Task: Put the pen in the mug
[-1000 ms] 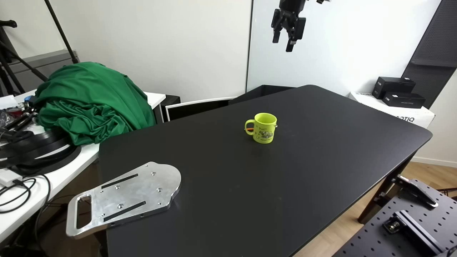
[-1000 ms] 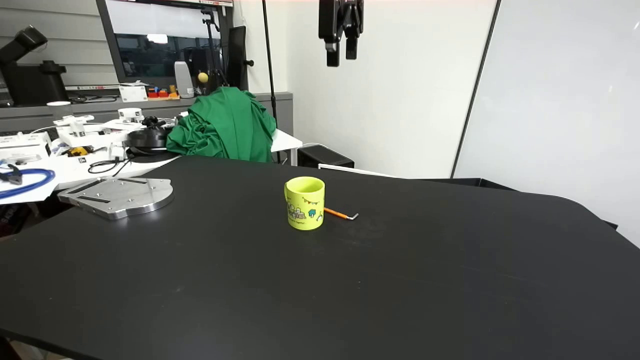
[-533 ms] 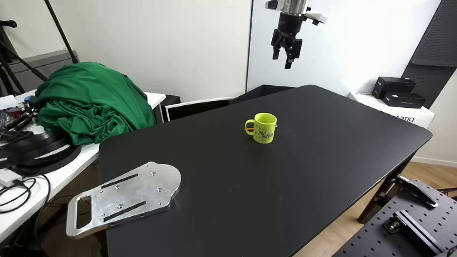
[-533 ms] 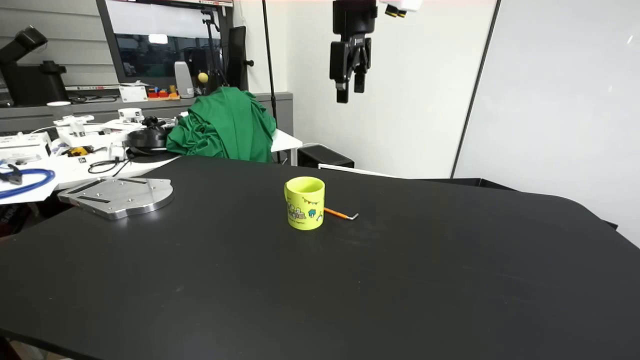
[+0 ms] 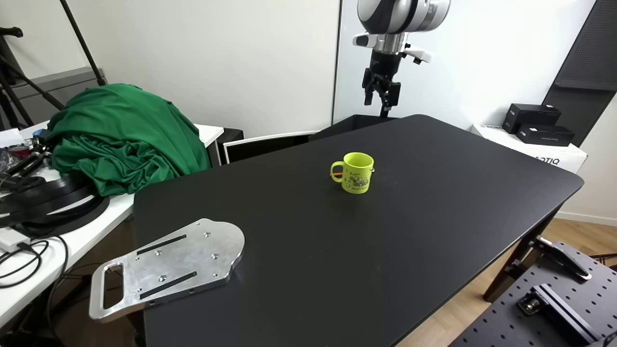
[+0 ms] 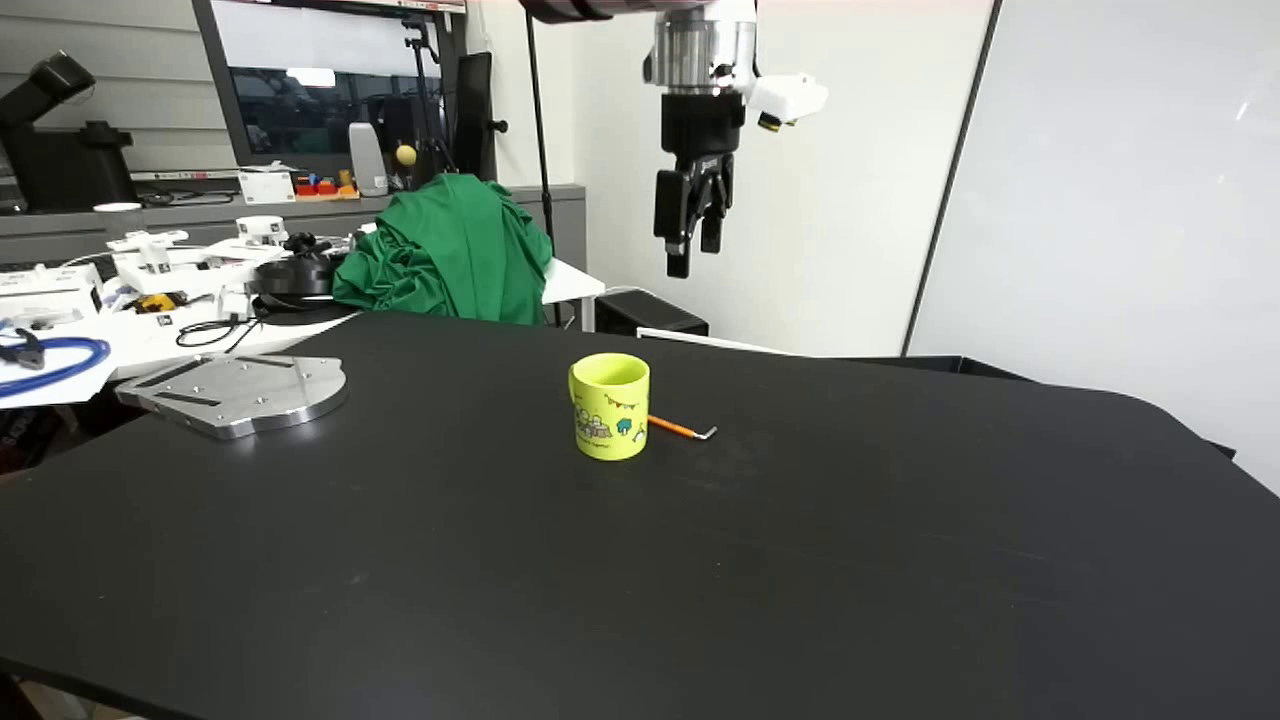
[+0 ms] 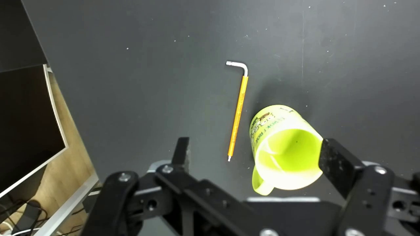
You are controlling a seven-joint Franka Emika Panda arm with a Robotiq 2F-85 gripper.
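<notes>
The lime yellow-green mug (image 5: 356,180) stands upright on the black table; it also shows in the exterior view (image 6: 610,425) and in the wrist view (image 7: 279,123). No slim dark pen shows in these frames. An orange stick with a bent silver end (image 7: 238,113) lies flat beside the mug, apart from it. In an exterior view (image 6: 673,427) part of this stick is hidden behind the mug. My gripper (image 7: 256,152) is open and empty, well above the table; it also shows in both exterior views (image 5: 376,103) (image 6: 694,252). In the wrist view one finger overlaps the mug's rim.
A silver metal plate (image 5: 183,265) lies at one end of the table (image 5: 308,289). A green cloth heap (image 5: 125,135) rests on a white side table with cables and clutter. A white-framed chair (image 5: 270,140) stands at the table's edge, near a white wall.
My gripper has come down from above toward the table, staying open, and more of the arm shows. The mug and the orange stick have not moved.
</notes>
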